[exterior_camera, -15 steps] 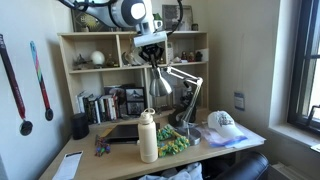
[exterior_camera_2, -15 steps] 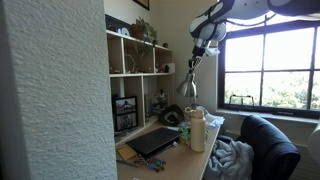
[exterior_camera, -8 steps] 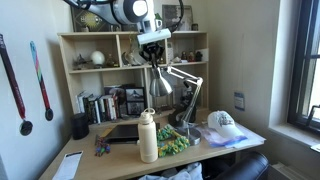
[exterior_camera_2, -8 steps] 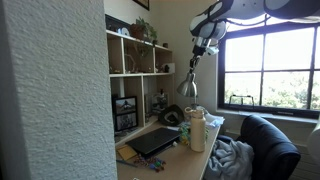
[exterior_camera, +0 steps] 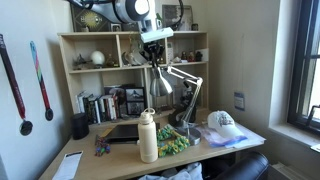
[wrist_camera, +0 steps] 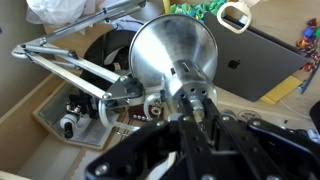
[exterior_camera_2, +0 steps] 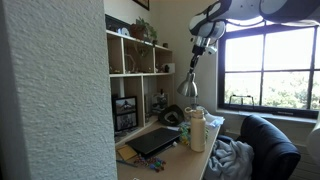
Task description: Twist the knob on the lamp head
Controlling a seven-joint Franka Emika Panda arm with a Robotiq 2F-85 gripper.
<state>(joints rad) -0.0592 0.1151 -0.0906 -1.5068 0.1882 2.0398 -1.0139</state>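
A silver desk lamp stands on the desk, its cone-shaped head (exterior_camera: 160, 86) pointing down; it shows in both exterior views (exterior_camera_2: 187, 86). In the wrist view the lamp head (wrist_camera: 170, 50) fills the middle, with a small metal knob (wrist_camera: 196, 112) on its back end. My gripper (wrist_camera: 196, 122) hangs tilted above the head (exterior_camera: 155, 62) (exterior_camera_2: 197, 52). Its two black fingers are closed on either side of the knob.
A cream water bottle (exterior_camera: 148, 136) stands at the desk front, next to green items (exterior_camera: 172, 143). A closed laptop (exterior_camera: 122, 131) lies behind it and a white cap (exterior_camera: 222, 122) sits further along the desk. The lamp's jointed arm (exterior_camera: 186, 75) and a wooden shelf unit (exterior_camera: 100, 60) are close behind.
The gripper's body has turned a little above the lamp head. The lamp and the desk items have not moved.
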